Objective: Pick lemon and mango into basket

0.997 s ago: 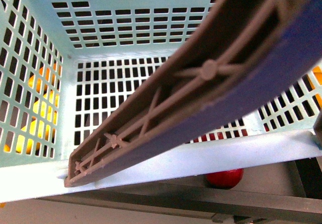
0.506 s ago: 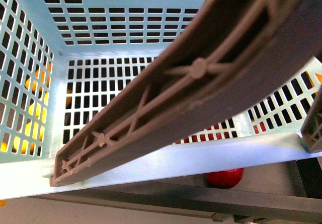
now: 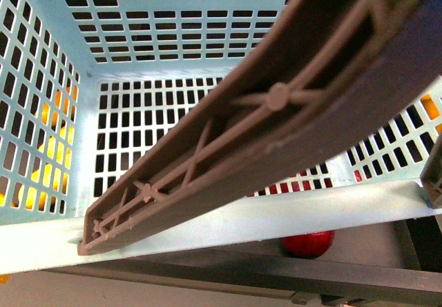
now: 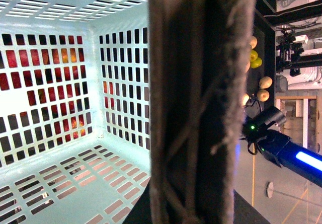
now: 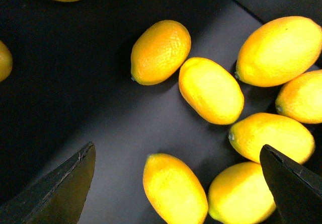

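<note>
The pale teal basket fills the front view, tilted, and no fruit lies on its slotted floor. Its brown ribbed handle crosses the view diagonally. My left gripper is shut on the basket at that handle, which hides the jaws. In the right wrist view, my right gripper is open and hovers over several lemons on a dark tray. Two lemons lie between the dark fingertips without touching them. The mango is out of view.
A red apple lies on the dark shelf below the basket's near rim. Yellow fruit shows through the basket's left wall. In the left wrist view, red fruit shows through the slots, and the other arm is beside the basket.
The basket and its handle swayed slightly left, then drifted back right. The apple below stayed put.
</note>
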